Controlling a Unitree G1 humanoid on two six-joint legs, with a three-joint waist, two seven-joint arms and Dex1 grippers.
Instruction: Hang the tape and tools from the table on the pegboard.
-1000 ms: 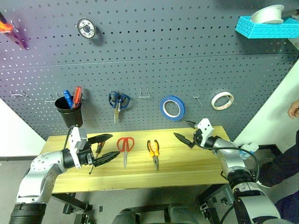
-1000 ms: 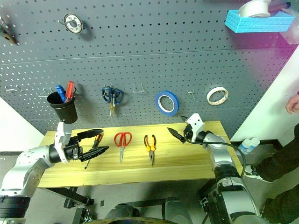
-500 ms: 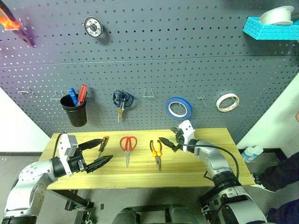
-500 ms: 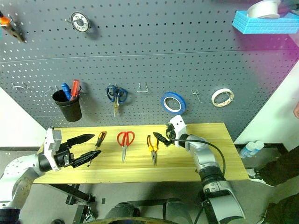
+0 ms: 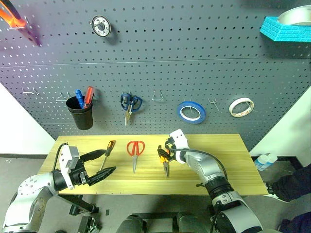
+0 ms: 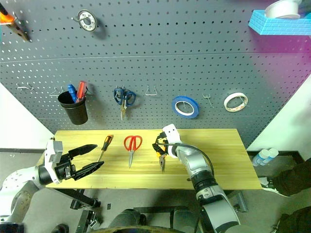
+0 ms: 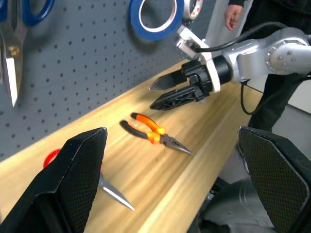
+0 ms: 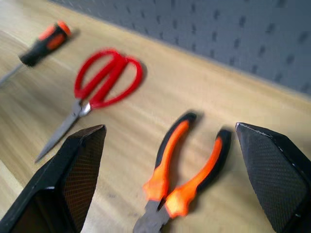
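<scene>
Pliers (image 5: 164, 160) lie flat on the table (image 5: 228, 160), orange-and-black handles toward the pegboard (image 5: 194, 63), nose toward the near edge. Right gripper (image 5: 165, 152) hangs just over those handles, jaws spread wide and holding nothing; in the right wrist view the handles sit between its two fingers (image 8: 77, 170). Red scissors (image 5: 135, 151) lie just left of the pliers, loops toward the board, blades toward the front. Further left, the screwdriver (image 5: 107, 153) rests on the wood, handle toward the board. Left gripper (image 5: 99, 164) hovers beside the screwdriver's shaft at the table's left end, jaws wide apart and empty. Blue tape (image 5: 191, 111) hangs on the pegboard above the table's middle right, with a beige roll (image 5: 242, 106) on a hook to its right. Blue scissors (image 5: 129, 104) hang to the left of the blue tape, and a black cup (image 5: 80, 115) with a blue and a red screwdriver hangs further left
</scene>
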